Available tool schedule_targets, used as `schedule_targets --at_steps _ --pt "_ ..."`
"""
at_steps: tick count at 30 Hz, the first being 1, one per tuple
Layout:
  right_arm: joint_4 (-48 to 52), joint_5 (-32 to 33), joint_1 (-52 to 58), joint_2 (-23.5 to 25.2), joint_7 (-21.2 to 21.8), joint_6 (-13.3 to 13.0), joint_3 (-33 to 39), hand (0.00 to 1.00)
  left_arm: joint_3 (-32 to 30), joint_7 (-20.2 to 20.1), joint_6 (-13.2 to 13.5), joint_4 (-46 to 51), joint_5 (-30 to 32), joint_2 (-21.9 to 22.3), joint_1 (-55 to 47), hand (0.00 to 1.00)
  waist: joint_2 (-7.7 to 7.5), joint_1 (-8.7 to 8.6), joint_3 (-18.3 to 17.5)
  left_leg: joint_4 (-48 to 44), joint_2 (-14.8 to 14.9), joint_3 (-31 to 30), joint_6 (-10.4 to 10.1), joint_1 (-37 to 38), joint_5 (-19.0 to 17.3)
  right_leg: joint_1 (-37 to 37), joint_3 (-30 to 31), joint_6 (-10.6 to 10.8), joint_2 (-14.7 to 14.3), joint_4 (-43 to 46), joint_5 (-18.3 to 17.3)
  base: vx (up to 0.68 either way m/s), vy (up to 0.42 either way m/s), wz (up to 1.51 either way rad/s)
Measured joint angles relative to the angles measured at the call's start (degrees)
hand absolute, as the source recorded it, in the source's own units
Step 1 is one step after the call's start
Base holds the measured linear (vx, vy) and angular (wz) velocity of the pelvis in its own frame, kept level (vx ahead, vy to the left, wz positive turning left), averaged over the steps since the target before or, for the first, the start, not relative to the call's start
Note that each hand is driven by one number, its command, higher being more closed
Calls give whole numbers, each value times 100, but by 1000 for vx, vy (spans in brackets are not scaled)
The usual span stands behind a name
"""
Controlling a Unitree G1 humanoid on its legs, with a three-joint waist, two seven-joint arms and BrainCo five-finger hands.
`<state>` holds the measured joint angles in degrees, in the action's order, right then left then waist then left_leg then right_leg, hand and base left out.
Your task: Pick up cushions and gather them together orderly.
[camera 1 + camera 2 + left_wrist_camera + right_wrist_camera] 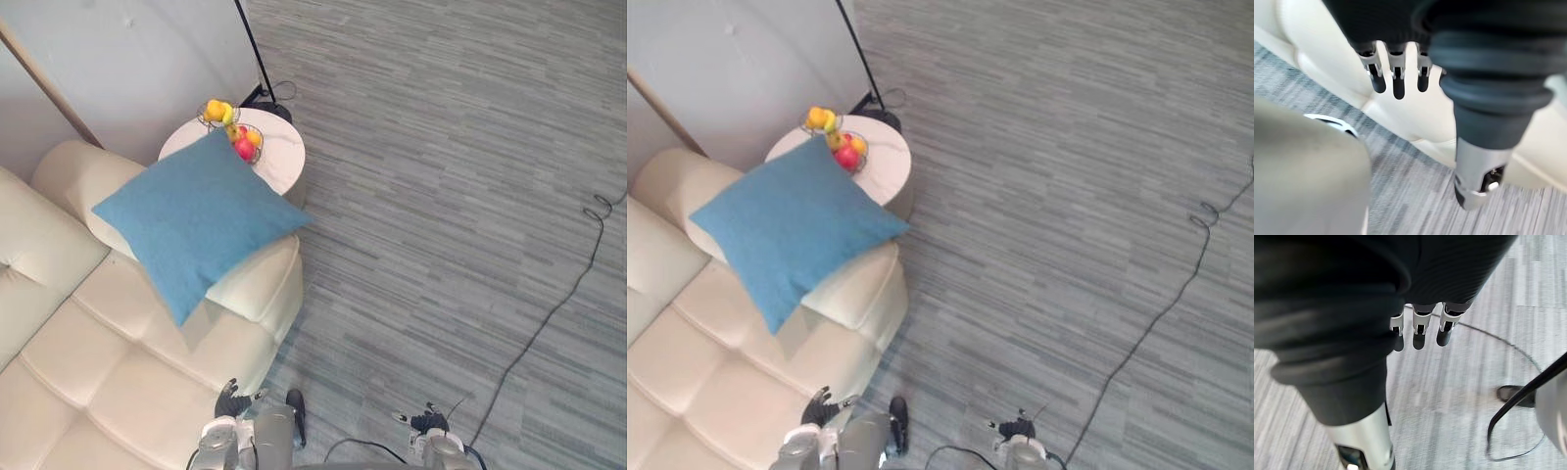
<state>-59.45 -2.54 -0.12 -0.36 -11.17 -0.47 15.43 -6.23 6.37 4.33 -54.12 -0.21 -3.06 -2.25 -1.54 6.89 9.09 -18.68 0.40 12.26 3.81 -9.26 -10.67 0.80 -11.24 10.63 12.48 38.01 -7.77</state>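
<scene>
One blue cushion (196, 220) on sofa armrest (263, 282), corner toward side table (281, 162)

The blue cushion (196, 220) hides the sofa (118, 362) arm under it and overlaps the near rim of the round white worktop (279, 162); the sofa is cut off by the left and bottom edges of the eye views. The fruit (244, 147) on the worktop is too small to name beyond yellow and red pieces, and the black pole (253, 49) behind it runs out at the top edge. The left hand (232, 399) and right hand (428, 421) show small at the bottom edge with arms cut off, and in the wrist views the dark covers hide the finger bases.
</scene>
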Motion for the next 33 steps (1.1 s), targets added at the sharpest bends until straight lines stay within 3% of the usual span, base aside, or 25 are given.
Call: schedule_targets --at_steps 1,3,4,6,7,9,10,11,14,16,18,22,25,30,33 --pt "-8 0 12 -6 8 1 -1 0 76 -14 -17 -45 2 -14 1 0 -3 -26 10 80 -79 -91 33 274 -109 -321 64 -102 96 911 -154 417 78 38" --pt "20 -3 49 -19 29 5 -20 0 103 -12 -31 -71 0 -27 -54 0 41 -53 24 360 -127 -212 39 836 -174 -708 18 -331 118 1608 -514 386 23 39" --pt "21 -21 48 -60 33 -35 -69 0 117 -8 -34 -87 0 -34 -75 0 87 -63 30 556 -119 -339 39 1182 -173 -921 -140 -513 64 1474 -707 420 -22 46" --pt "60 -27 65 -93 43 -63 -99 0 116 -2 -31 -105 -2 -10 -45 0 127 -122 43 634 -47 -613 38 1447 -174 -1218 -253 -649 -92 687 -865 416 -127 87" --pt "226 -27 136 -85 52 -58 -98 0 110 0 -31 -103 -2 40 -18 0 146 -152 50 645 68 -926 -65 1534 -250 -1450 -15 -636 -318 -86 -822 316 -157 107" --pt "233 -27 148 -75 52 -63 -98 0 111 2 -29 -102 -1 64 -20 0 120 -185 34 636 126 -1175 -229 1539 -357 -1584 376 -618 -520 -714 -653 232 -192 92" --pt "231 -20 167 -53 53 -65 -90 0 112 -5 -25 -94 2 58 -23 0 76 -207 39 607 132 -1397 -348 1527 -477 -1605 760 -572 -616 -1242 -406 266 -302 118" --pt "226 -19 243 -11 52 -65 -89 0 99 -1 -16 -78 1 -1 -51 0 -96 -206 -29 530 19 -1651 -498 1536 -652 -1575 1200 -554 -618 -1670 221 283 -354 125" --pt "247 13 250 -136 64 -62 -14 0 47 26 -8 -134 8 277 -134 0 304 -193 -256 405 374 -2077 -618 1397 -717 -1463 593 -820 -725 -1509 -40 284 -297 94" --pt "253 28 246 -203 57 -66 -3 0 40 58 -10 -118 6 380 -129 0 454 -195 -306 258 538 -2052 -827 1196 -593 -1343 216 -922 -748 -1610 -96 324 -282 95" --pt "245 42 268 -174 46 -60 9 0 39 77 -10 -77 7 394 -120 0 428 -192 -271 -265 686 -1786 -1089 934 -423 -961 -157 -1022 -743 -1846 -117 188 -193 90" --pt "245 103 279 -192 23 -95 15 0 174 73 9 -17 11 420 -50 0 287 -242 -299 -126 918 -188 -869 708 -102 -576 -792 -1024 -518 -2169 -125 55 -80 76" --pt "220 144 271 -175 18 -94 11 0 405 73 15 -73 20 333 5 0 257 -303 -331 530 783 -56 -908 712 101 -555 -1113 -891 -458 -2545 46 18 36 75" --pt "216 140 229 -169 10 -101 15 0 612 69 -3 -246 68 113 99 0 129 -309 -258 689 505 -181 -791 820 380 -140 -1233 -798 -353 -3125 403 -20 66 24" --pt "215 131 170 -200 0 -122 13 0 615 69 -3 -279 66 32 84 0 127 -310 -263 1008 419 -180 -767 920 542 -43 -1232 -775 -363 -3487 649 -65 42 1"
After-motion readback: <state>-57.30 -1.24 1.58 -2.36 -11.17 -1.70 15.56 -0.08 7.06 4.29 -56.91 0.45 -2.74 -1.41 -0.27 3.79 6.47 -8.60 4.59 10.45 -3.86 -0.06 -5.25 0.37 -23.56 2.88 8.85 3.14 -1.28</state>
